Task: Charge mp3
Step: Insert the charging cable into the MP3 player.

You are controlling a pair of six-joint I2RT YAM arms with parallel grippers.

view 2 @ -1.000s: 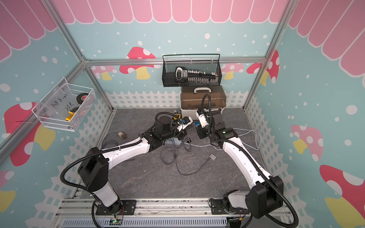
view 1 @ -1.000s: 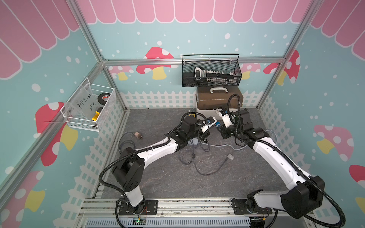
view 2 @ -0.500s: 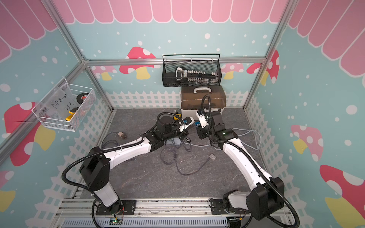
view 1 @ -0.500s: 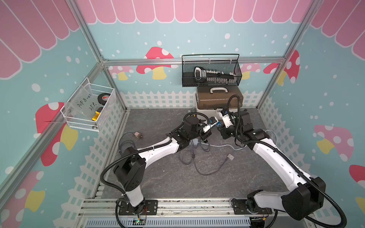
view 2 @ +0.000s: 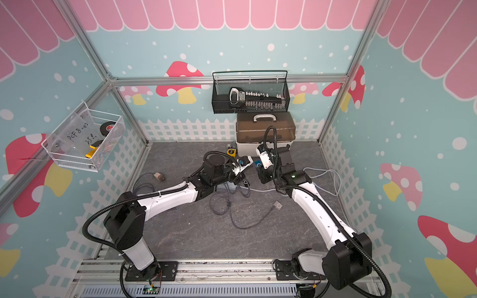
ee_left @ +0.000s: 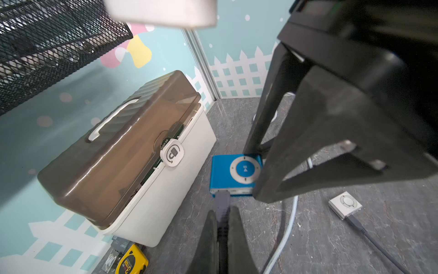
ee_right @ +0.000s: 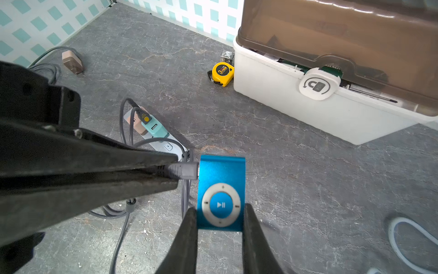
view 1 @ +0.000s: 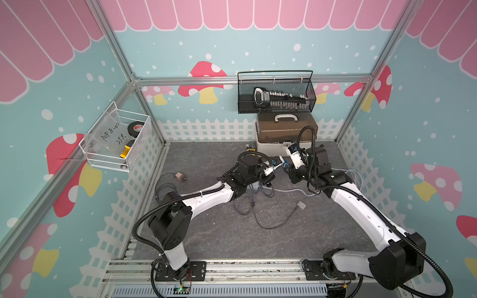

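Note:
A blue mp3 player [ee_right: 221, 189] with a white control ring hangs above the floor. My right gripper [ee_right: 220, 208] is shut on its two sides. My left gripper [ee_left: 222, 210] is shut on the grey plug [ee_left: 222, 201] of a charging cable. The plug's tip meets the player's [ee_left: 227, 170] edge; I cannot tell how deep it sits. The grey cable runs back to a teal adapter [ee_right: 152, 129] on a power strip. In a top view both grippers meet in front of the toolbox, left gripper [view 1: 277, 166] facing right gripper [view 1: 287, 167].
A white toolbox with a brown lid [ee_right: 308, 111] stands close behind, and a yellow tape measure [ee_right: 222, 72] lies beside it. A silver player [ee_left: 346, 205] on its own cable lies on the floor. Loose grey cables [view 1: 253, 206] and a white cable [ee_right: 403, 237] also lie there.
My left gripper has held the plug almost still beside the player held by the right gripper. The right arm has barely moved.

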